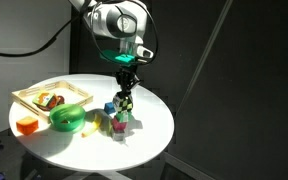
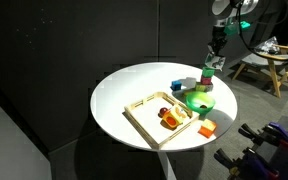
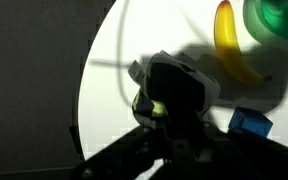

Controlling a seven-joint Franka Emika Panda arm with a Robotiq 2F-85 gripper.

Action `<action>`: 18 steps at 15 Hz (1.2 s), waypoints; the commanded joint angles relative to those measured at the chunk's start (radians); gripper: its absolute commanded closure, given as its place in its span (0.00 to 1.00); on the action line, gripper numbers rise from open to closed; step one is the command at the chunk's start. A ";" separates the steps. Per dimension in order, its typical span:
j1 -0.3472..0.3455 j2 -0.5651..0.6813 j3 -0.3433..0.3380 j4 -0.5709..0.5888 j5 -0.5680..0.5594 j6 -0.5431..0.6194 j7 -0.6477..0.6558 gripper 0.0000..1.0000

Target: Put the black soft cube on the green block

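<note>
White round table (image 1: 156, 135), black soft cube (image 3: 150, 106) chequered yellow-green, within pincer (image 1: 127, 96)

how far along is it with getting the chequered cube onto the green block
Done: the hand is closed on the black soft cube, as the wrist view shows. In hand: it holds the cube low, right at the green block. Left: seat it on that block and let go; whether they already touch cannot be told.
</note>
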 commanded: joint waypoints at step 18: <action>-0.012 0.064 0.005 0.085 0.012 -0.038 0.036 0.95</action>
